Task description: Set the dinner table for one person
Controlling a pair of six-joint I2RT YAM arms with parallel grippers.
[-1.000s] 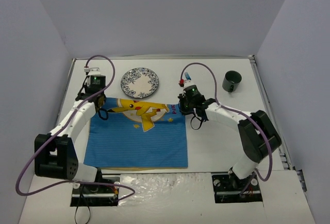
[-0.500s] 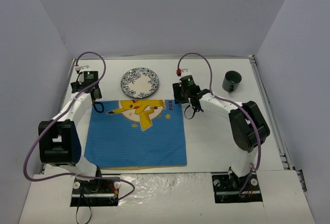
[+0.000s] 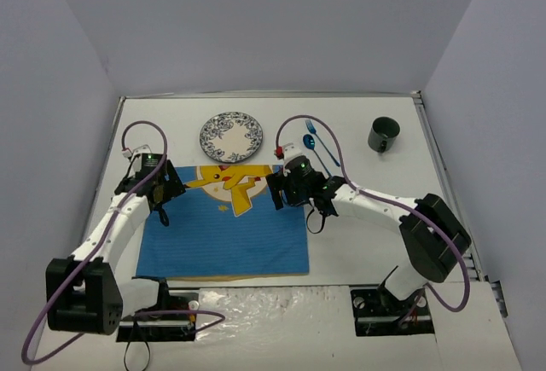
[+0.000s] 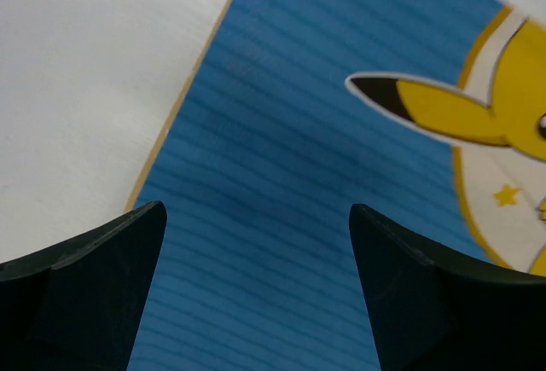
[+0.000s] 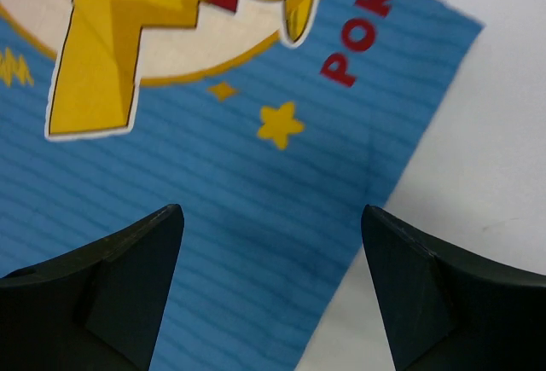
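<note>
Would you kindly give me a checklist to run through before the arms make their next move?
1. Left gripper open and empty: ok.
2. Right gripper open and empty: ok.
3. Placemat lying flat on the dinner table: ok.
4. Plate on the placemat: not ok, it sits beyond the far edge.
5. Mug upright: ok.
6. Blue cutlery laid at the setting: not ok, it lies past the placemat's far right corner.

The top view looks down from above and behind the arm bases, taking in the whole tabletop (image 3: pixel 367 226). Both wrist views face down from close in. The left claw (image 4: pixel 256 226) frames the blue placemat (image 4: pixel 281 183) at its left edge, the right claw (image 5: pixel 271 226) its far right corner — cloth that all three views share.
</note>
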